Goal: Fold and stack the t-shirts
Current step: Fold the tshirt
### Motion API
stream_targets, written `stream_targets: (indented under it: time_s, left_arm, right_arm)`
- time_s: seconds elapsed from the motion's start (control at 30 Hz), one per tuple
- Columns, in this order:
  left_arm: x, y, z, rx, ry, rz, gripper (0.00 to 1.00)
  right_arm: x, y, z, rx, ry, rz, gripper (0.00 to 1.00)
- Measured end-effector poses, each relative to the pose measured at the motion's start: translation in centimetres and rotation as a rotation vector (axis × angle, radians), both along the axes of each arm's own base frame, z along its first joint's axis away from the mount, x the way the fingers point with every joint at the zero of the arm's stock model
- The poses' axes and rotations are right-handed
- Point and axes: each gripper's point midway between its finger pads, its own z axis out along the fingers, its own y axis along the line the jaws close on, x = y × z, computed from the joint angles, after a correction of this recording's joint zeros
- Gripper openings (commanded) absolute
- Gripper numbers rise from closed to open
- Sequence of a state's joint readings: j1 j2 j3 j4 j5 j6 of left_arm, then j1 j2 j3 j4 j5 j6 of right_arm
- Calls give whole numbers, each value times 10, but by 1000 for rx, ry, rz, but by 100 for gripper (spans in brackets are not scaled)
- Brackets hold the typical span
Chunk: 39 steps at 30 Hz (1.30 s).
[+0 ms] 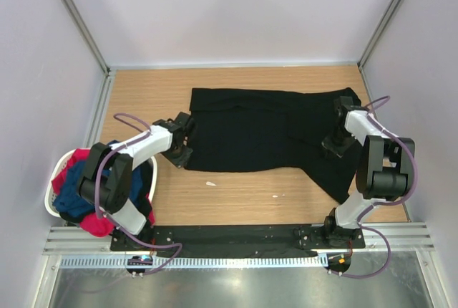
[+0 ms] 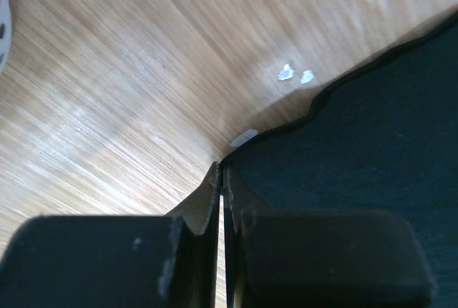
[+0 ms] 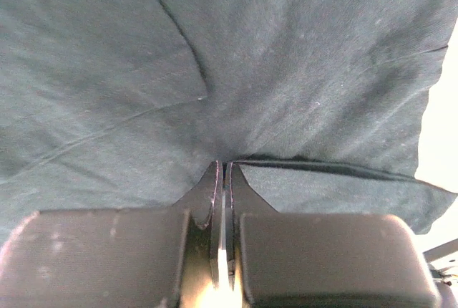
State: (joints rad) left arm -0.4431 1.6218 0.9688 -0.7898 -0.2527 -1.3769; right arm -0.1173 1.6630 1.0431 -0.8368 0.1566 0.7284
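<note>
Closest to the wrist cameras, the two black fingers of each tool are seen. The fingers of the right tool (image 3: 223,168) are pressed tight together, and a bit of the large black cloth t-shirt (image 1: 257,136) is pinched between them. Wrinkles in the cloth are pulled in toward the finger tips.

The fingers of the left tool (image 2: 221,170) are pressed tight together too, right at the edge of the same shirt. One finger is seen over the cloth and the other over bare wood. Whether any cloth is caught between them cannot be told.

From above, the black shirt is seen spread flat across the middle of the light brown wooden worktop (image 1: 243,193). One part of it is stretched out toward the near right corner, past the right arm. The left tool is placed at the shirt's near left corner. The right tool is placed on the shirt's right side.

At the left, beside the left arm, a white plastic laundry basket (image 1: 50,197) is seen. A navy blue t-shirt (image 1: 71,195) and a red-pink t-shirt (image 1: 80,159) are bunched up inside it. Some red-pink cloth is hung over the rim.

Small white specks (image 1: 211,183) are scattered on the wood just in front of the black shirt.
</note>
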Motion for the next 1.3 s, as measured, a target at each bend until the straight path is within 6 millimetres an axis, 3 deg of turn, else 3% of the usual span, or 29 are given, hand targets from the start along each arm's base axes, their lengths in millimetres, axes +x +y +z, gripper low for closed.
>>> stream_targets:
  time_s: [0.33,0.47,0.6,0.73,1.0,1.3]
  left_arm:
    - [31,-3,39,27,-83,-23,0]
    - [44,-5,53,39,-110,-34,0]
    - [56,-7,57,56,-120,-33,0]
    - [67,-8,55,77,-112,-29,0]
    - [98,-11,54,111,-106,-40,0]
    - [133,-13,50,148,-101,-69,0]
  right_arm:
    - [30,-9,49,-51,-84,8,1]
    - [49,-10,71,-78,-136,31,1]
    - [80,-7,87,-113,-165,85,1]
    - [112,-3,85,-154,-162,147,1]
    - [157,-6,81,-209,-149,229,1]
    - [183,-1,70,-239,-140,297,1]
